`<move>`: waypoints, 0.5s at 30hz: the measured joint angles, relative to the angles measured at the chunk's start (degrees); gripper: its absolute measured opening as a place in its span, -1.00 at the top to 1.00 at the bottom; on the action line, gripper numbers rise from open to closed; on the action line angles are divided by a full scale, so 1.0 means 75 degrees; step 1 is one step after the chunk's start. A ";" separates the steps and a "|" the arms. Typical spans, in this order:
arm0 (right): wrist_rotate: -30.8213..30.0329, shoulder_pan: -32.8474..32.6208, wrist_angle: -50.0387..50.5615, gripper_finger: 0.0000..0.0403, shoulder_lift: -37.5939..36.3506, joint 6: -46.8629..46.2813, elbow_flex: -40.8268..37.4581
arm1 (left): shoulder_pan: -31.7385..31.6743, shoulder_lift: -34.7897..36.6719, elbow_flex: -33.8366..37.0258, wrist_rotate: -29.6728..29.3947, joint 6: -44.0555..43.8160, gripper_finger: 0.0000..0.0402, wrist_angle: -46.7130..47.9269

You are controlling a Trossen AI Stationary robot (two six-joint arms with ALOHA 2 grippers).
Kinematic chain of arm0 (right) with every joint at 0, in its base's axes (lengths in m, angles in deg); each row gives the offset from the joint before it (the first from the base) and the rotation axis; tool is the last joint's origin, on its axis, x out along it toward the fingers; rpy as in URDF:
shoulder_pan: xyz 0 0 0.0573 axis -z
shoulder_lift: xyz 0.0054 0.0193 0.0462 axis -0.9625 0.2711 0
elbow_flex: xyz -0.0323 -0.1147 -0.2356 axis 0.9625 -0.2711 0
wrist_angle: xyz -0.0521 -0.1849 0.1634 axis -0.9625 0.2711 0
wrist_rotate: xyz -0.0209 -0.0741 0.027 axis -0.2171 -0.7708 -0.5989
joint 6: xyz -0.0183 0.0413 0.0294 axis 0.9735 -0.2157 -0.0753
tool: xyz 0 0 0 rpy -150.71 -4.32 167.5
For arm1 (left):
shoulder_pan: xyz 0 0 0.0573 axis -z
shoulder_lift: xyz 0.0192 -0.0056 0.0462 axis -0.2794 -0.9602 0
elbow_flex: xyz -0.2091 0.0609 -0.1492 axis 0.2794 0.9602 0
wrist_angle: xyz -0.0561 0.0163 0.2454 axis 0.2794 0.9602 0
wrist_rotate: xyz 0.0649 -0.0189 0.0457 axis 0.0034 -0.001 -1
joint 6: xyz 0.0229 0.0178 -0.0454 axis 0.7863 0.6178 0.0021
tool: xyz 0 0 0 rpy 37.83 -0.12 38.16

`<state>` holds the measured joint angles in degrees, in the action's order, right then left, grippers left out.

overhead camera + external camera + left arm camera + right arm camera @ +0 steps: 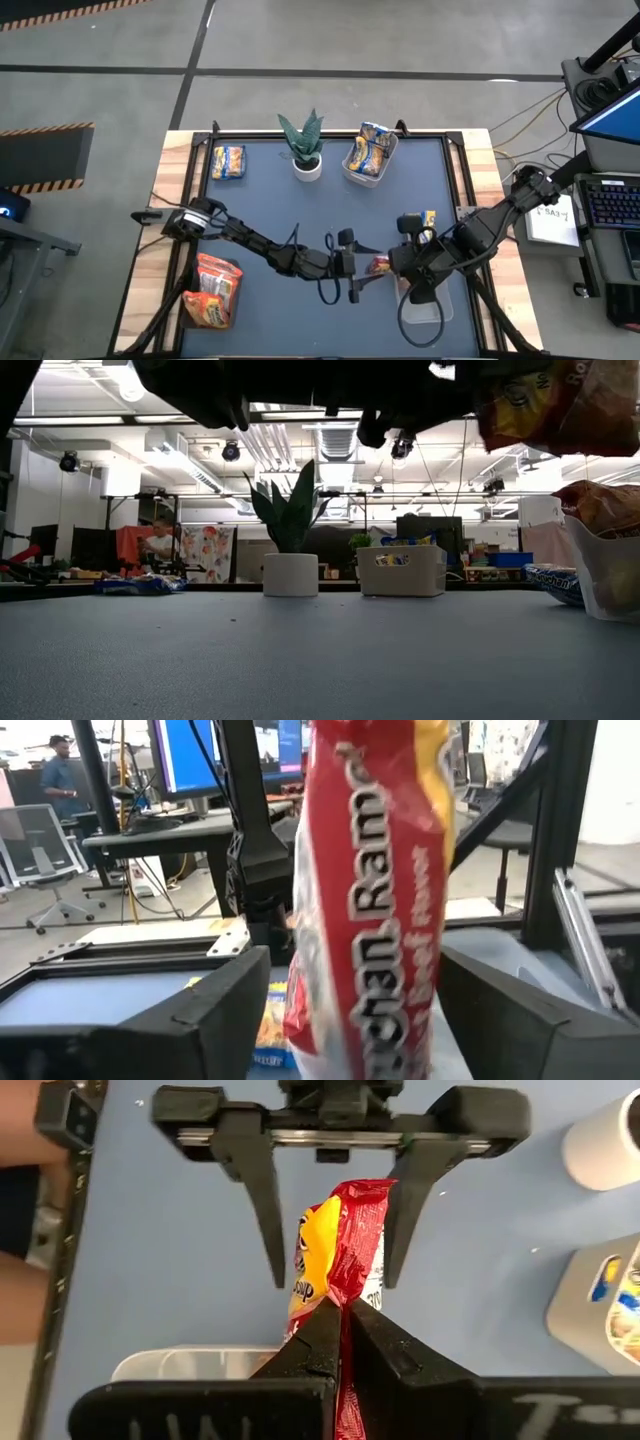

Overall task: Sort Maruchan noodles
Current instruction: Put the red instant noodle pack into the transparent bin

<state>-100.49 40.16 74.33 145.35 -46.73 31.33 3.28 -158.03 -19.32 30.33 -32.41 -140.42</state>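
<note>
The right claw [342, 1315] is clenched on the edge of a red-and-yellow noodle packet [335, 1245], holding it up in the air well in front and to the right of the potted plant [303, 145], toward the table's near edge. The left claw [330, 1200] faces it with its fingers spread wide on either side of the packet, not touching. This looks like a handover between arms, with the grip now resting on the right side alone. Below the packet sits a clear bin [420, 310] with another packet in it, likely where it belongs. Other packets fill a bin [212, 290] near the left arm, and another bin [368, 155] stands right beside the plant.
</note>
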 joint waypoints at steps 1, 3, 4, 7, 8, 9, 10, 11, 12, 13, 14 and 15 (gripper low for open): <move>0.0092 -0.0003 0.0018 0.96 -0.0014 -0.0009 0.0000 | 0.0003 0.0000 0.0014 0.0000 0.0041 -0.32 0.0057; 0.0297 -0.0003 0.0076 0.96 -0.0043 -0.0073 0.0000 | 0.0035 0.0011 0.0027 -0.0002 0.0192 -0.37 0.0237; 0.0373 -0.0003 0.0095 0.96 -0.0064 -0.0130 0.0000 | 0.0061 0.0030 0.0028 -0.0001 0.0287 -0.39 0.0315; 0.0448 -0.0063 0.0235 0.96 -0.0161 -0.0360 0.0000 | 0.0126 0.0141 0.0028 -0.0004 0.0548 -0.41 0.0350; 0.0508 -0.0067 0.0222 0.96 -0.0207 -0.0398 0.0001 | 0.0143 0.0205 0.0028 -0.0049 0.0625 -0.41 0.0369; 0.0525 -0.0070 0.0197 0.96 -0.0260 -0.0439 0.0003 | 0.0149 0.0264 0.0028 -0.0079 0.0706 -0.41 0.0417; 0.0528 -0.0070 0.0191 0.96 -0.0318 -0.0485 0.0011 | 0.0149 0.0334 0.0028 -0.0091 0.0780 -0.41 0.0491; 0.0528 -0.0072 0.0177 0.96 -0.0379 -0.0546 0.0017 | 0.0148 0.0392 0.0028 -0.0105 0.0850 -0.41 0.0614; 0.0528 -0.0070 0.0176 0.96 -0.0442 -0.0567 0.0024 | 0.0143 0.0452 0.0028 -0.0126 0.0913 -0.41 0.0702; 0.0523 -0.0070 0.0167 0.96 -0.0492 -0.0571 0.0036 | 0.0143 0.0505 0.0028 -0.0134 0.0989 -0.41 0.0840; 0.0524 -0.0070 0.0164 0.96 -0.0549 -0.0569 0.0051 | 0.0143 0.0560 0.0028 -0.0165 0.1017 -0.41 0.0913; 0.0522 -0.0067 0.0141 0.96 -0.0599 -0.0568 0.0056 | 0.0143 0.0627 0.0036 -0.0252 0.1063 -0.41 0.1076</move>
<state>-96.57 39.66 75.39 140.86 -50.99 31.75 4.35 -153.33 -19.04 28.44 -24.44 -132.36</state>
